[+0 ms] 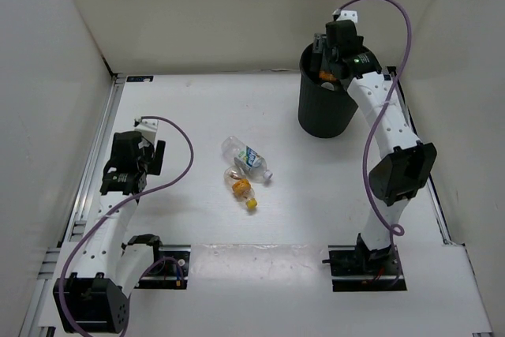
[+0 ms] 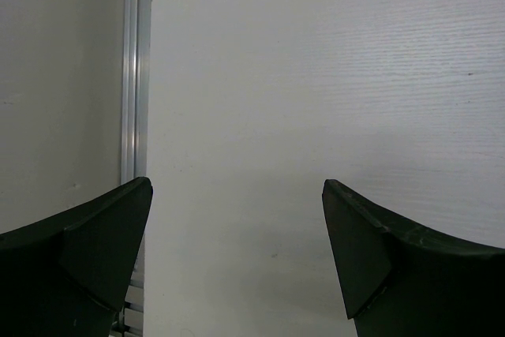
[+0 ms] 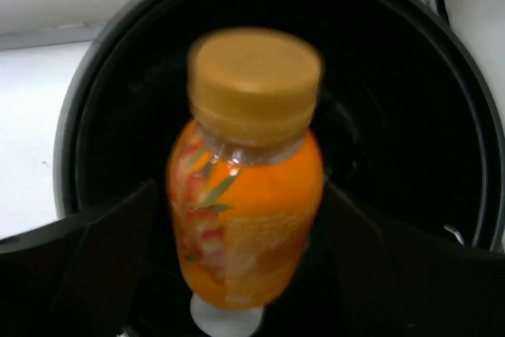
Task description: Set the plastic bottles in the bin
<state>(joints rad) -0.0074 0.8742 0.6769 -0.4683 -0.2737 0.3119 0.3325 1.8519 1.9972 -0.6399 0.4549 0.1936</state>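
Note:
My right gripper (image 1: pixel 325 75) hangs over the mouth of the black bin (image 1: pixel 323 112). In the right wrist view a small orange bottle (image 3: pixel 252 203) with a tan cap sits between the spread fingers (image 3: pixel 110 250). It is blurred against the sharp bin rim (image 3: pixel 87 92) and looks loose above the dark inside. On the table lie a clear bottle with a blue-white label (image 1: pixel 246 159) and a small clear bottle with a yellow cap (image 1: pixel 243 191). My left gripper (image 1: pixel 120 185) is open over bare table at the left, its fingers (image 2: pixel 95 242) holding nothing.
An aluminium rail (image 2: pixel 134 69) runs along the table's left edge beside the left gripper. White walls close the table on the left, back and right. The bin stands at the back right, close to the right arm's forearm (image 1: pixel 383 112).

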